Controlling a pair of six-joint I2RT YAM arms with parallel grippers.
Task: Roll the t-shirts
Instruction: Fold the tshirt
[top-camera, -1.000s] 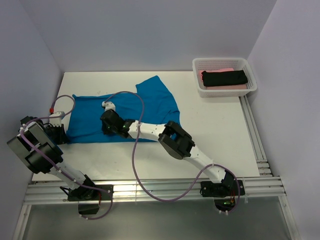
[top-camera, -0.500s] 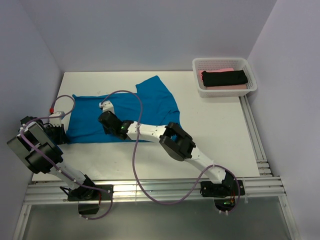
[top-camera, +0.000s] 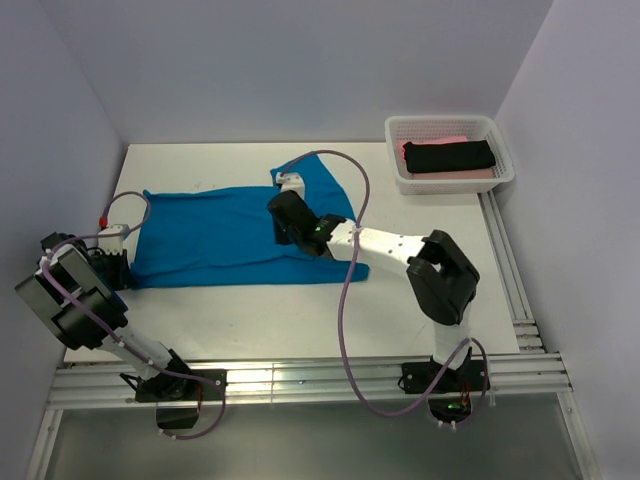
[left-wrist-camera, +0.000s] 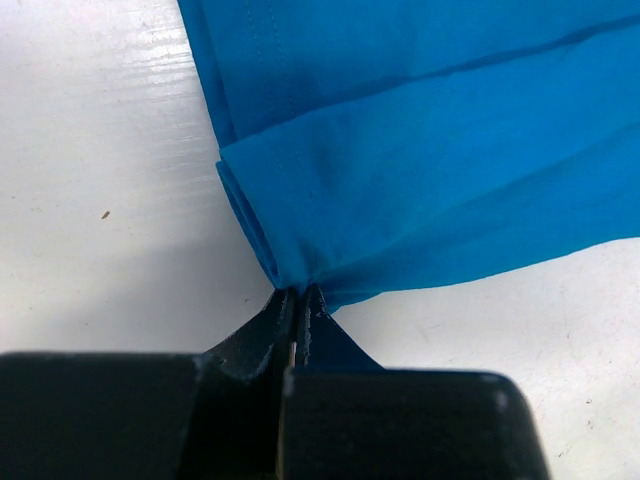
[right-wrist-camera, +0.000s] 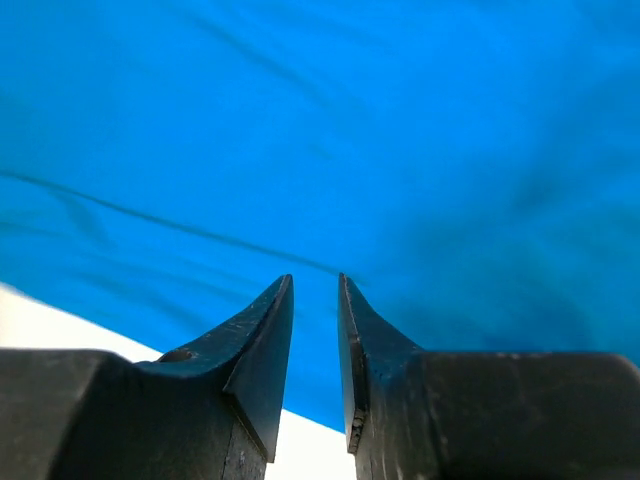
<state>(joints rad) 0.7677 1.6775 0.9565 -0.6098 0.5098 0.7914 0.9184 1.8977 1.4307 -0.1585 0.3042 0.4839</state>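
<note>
Blue t-shirt: lies on the left half of the table, a long band running from near the left edge toward the middle. Its near hem runs straight, roughly parallel to the near edge. One end fans out toward the middle of the far edge.
Blue t-shirt, layering: the left wrist view shows it doubled over lengthwise, with a crease across the cloth and stacked layers at the left end.
Left gripper: low at the left edge of the table, fingers pressed together on the near left corner of the blue t-shirt. The cloth bunches into a small point where it enters the pinch.
Right gripper: over the right part of the blue t-shirt, toward the far edge. The fingers are slightly apart with a narrow gap and nothing is between them. Blue cloth fills the view beyond the tips. Whether the tips touch the cloth cannot be told.
Basket: white mesh, at the far right corner of the table, well apart from the blue t-shirt.
Black t-shirt: a compact bundle inside the basket, lying on top.
Pink t-shirt: inside the basket under the black one, showing at its far and near sides.
</note>
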